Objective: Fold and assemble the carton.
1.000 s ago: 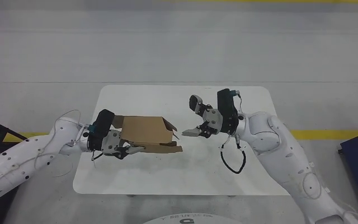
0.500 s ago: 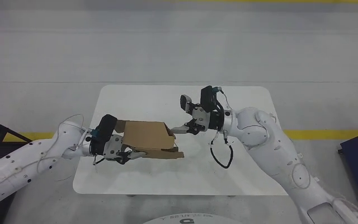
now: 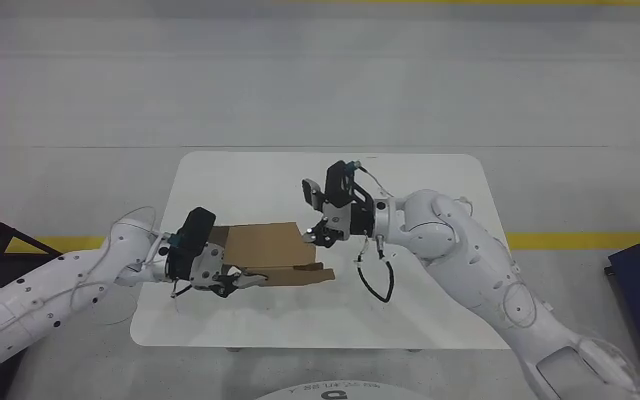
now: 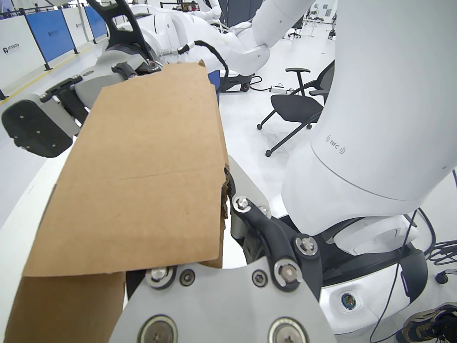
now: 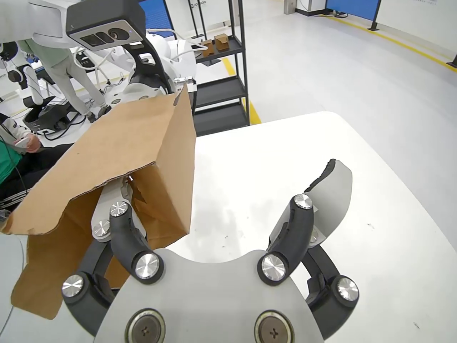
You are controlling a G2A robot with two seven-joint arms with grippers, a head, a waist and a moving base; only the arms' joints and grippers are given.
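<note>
Carton [image 3: 265, 245] being held low over the table [image 3: 420, 300], between its centre and left edge, looking light, thin-walled and easily creased, so best taking it along panel edges near the scored folds. Left gripper [image 3: 222, 280] fingers clamping its left end. Right gripper [image 3: 316, 215] fingers spreading wide, one sitting inside the open right end, with the cable loop [image 3: 375, 285] hanging under the right wrist, clear of the flaps.

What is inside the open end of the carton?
One finger of the right gripper is inside the carton, under its top panel; cardboard covers its tip. The deeper interior is hidden.
</note>
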